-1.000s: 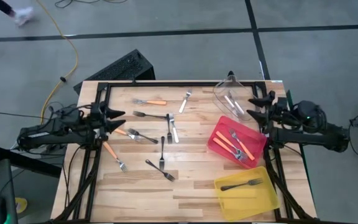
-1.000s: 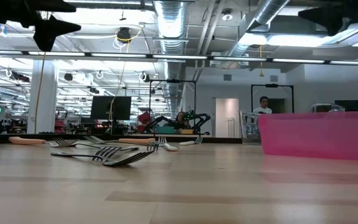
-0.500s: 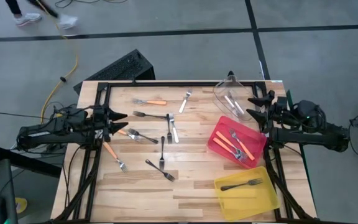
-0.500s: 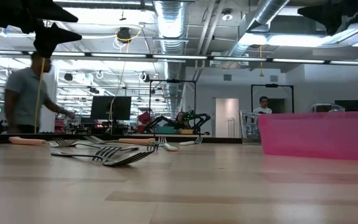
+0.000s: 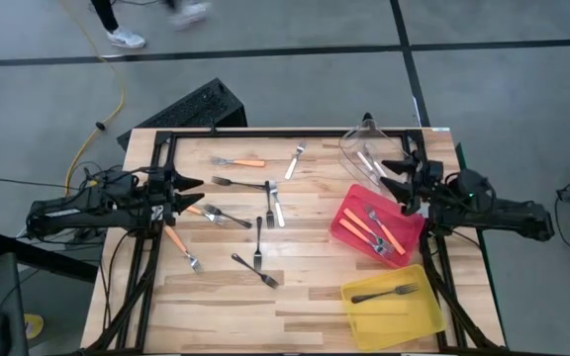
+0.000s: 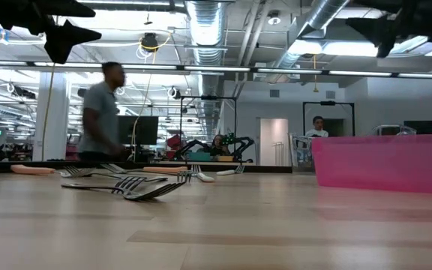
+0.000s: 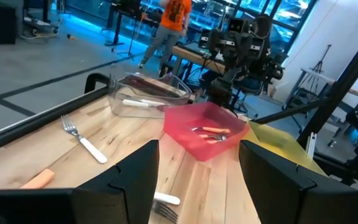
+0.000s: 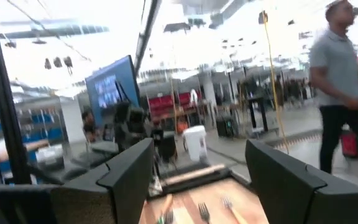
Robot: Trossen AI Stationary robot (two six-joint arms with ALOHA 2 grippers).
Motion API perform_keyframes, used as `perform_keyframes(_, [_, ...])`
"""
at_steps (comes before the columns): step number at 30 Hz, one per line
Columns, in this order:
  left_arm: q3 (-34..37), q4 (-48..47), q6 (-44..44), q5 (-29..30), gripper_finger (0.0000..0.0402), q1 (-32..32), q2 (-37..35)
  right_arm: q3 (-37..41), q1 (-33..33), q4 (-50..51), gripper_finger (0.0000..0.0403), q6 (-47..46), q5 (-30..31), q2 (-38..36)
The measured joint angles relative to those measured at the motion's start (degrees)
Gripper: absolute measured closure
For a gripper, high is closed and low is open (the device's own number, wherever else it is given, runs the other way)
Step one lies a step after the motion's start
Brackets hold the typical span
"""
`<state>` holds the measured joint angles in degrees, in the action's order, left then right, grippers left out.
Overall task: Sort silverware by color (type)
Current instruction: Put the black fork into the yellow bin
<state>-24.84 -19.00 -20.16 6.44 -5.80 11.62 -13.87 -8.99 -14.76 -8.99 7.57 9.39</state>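
The high view looks straight down on the whole desk (image 5: 295,297). The low view sits at desk level, facing level across it into the room. The left wrist view looks across the desk toward the red bin (image 7: 207,127), which the high view also shows. The right wrist view faces the opposite way.

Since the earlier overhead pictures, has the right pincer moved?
Yes. The right pincer, open, has shifted inward toward the table's middle, now over the near edge of the clear bin and red bin.
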Motion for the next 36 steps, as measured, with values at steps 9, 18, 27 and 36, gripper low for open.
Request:
perform_keyframes(9, [0.00, 0.00, 0.66, 0.02, 0.0195, 0.00, 0.00, 4.34, 0.00, -6.36, 0.0122, -1.16, -0.01, 0.22])
perform_keyframes(18, [0.00, 0.02, 1.05, 0.00, 0.0195, 0.00, 0.00, 4.83, 0.36, -10.62, 0.0122, -4.29, 0.32, 0.38])
perform_keyframes(27, [-0.01, 0.02, 1.51, 0.00, 0.0195, 0.00, 0.00, 3.74, 4.24, -11.21, 0.0122, -0.73, 9.33, 1.55])
perform_keyframes(36, [-0.02, -0.20, 1.75, 0.00, 0.0195, 0.00, 0.00, 3.76, 8.35, -11.75, 0.0122, 3.22, 10.60, 3.33])
